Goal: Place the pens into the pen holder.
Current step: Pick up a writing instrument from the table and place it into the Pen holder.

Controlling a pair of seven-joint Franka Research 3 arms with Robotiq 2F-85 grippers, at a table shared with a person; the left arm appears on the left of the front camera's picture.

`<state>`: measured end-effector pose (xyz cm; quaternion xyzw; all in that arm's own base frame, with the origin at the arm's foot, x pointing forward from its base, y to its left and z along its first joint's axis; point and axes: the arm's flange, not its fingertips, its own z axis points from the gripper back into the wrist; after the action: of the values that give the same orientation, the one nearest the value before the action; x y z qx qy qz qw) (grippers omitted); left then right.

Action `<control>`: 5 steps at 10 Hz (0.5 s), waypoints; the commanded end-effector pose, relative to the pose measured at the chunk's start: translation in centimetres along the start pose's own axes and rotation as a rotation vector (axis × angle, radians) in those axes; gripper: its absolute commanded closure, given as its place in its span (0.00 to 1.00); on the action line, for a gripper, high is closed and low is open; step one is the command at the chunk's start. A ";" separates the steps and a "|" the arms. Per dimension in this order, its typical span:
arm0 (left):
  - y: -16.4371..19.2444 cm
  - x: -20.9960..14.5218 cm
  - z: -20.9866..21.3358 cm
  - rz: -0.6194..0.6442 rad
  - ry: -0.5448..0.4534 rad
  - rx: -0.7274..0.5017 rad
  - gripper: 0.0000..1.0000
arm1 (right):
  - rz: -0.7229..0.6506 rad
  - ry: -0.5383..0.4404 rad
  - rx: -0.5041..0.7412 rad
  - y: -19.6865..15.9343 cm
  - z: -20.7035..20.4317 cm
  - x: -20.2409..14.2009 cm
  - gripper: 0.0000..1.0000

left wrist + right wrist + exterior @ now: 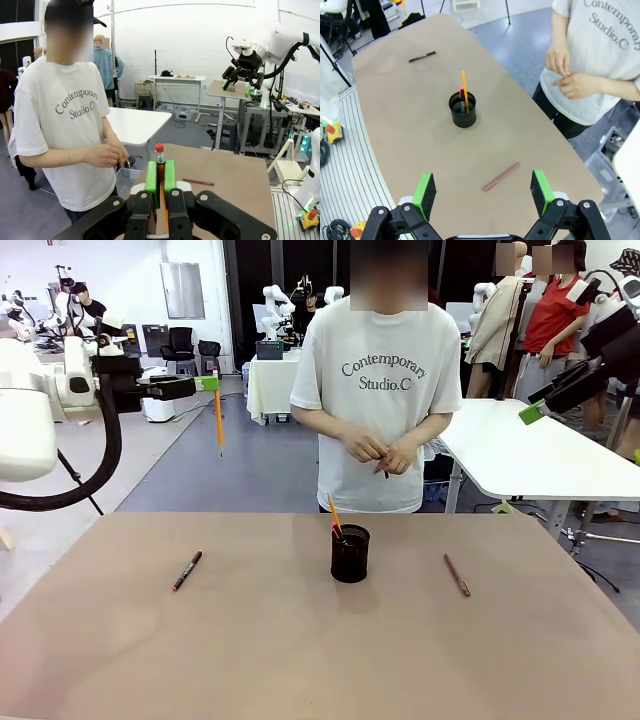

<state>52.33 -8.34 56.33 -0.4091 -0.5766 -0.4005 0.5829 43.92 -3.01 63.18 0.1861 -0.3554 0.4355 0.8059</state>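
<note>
High at left, left end effector (208,383) pinches orange pencil (218,415) tip-down, suiting pen holder (350,553) insertion; right end effector (483,187) spread.

Brown table (250,640), grey floor (230,480) beyond it, white table (530,455) past its far right corner, cloth-draped table (265,390) farther behind it, white wall (130,280) far behind it.

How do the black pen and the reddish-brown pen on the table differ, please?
The black pen has red ends; the reddish-brown pen is one colour. The black pen lies left of the pen holder, the reddish-brown pen right. Both lie flat on the table, outside it.
</note>
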 end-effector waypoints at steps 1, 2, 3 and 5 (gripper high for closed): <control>-0.1 0.1 0.1 -0.002 -0.005 -0.007 1.00 | 0.003 -0.008 0.003 0.0 0.1 0.1 0.00; -0.1 0.1 0.1 -0.002 -0.005 -0.007 1.00 | 0.003 -0.008 0.003 0.0 0.1 0.1 0.00; -0.1 0.1 0.1 -0.002 -0.005 -0.007 1.00 | 0.003 -0.008 0.003 0.0 0.1 0.1 0.00; -0.1 0.1 0.1 -0.002 -0.005 -0.007 1.00 | 0.003 -0.008 0.003 0.0 0.1 0.1 0.00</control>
<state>52.33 -8.34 56.33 -0.4091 -0.5766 -0.4005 0.5829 43.92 -3.01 63.18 0.1861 -0.3554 0.4355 0.8059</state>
